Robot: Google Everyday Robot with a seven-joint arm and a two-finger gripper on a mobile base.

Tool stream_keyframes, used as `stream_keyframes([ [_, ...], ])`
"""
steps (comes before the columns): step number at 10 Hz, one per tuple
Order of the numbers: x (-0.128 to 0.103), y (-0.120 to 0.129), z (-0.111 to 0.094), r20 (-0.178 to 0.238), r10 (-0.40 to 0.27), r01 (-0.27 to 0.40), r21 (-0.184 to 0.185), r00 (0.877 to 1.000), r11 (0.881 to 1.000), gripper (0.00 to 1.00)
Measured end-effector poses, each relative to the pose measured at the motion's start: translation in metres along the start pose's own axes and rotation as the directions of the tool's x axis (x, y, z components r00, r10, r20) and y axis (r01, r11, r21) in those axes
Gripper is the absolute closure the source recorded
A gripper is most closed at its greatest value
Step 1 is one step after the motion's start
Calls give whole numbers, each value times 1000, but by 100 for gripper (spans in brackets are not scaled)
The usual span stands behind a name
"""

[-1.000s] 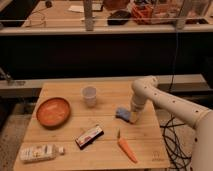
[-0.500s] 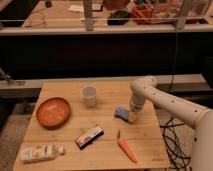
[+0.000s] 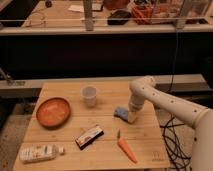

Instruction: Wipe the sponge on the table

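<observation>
Right of the clear cup [image 3: 89, 95], the pincer [image 3: 131, 117] is clamped on the edge of the sponge [image 3: 120, 112]; it looks soft, light and squashy against the counter [image 3: 60, 90].

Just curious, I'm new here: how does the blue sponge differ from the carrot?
The sponge is pale blue and stubby; the carrot is orange, long and tapered. The gripper, right of centre, is shut on the sponge; the carrot lies free nearer the front edge. Both rest on the table.
</observation>
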Motion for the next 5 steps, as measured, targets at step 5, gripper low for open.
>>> stream_keyframes([
  [5, -2, -6, -3, -1, 42, -42, 8, 999, 999, 100],
])
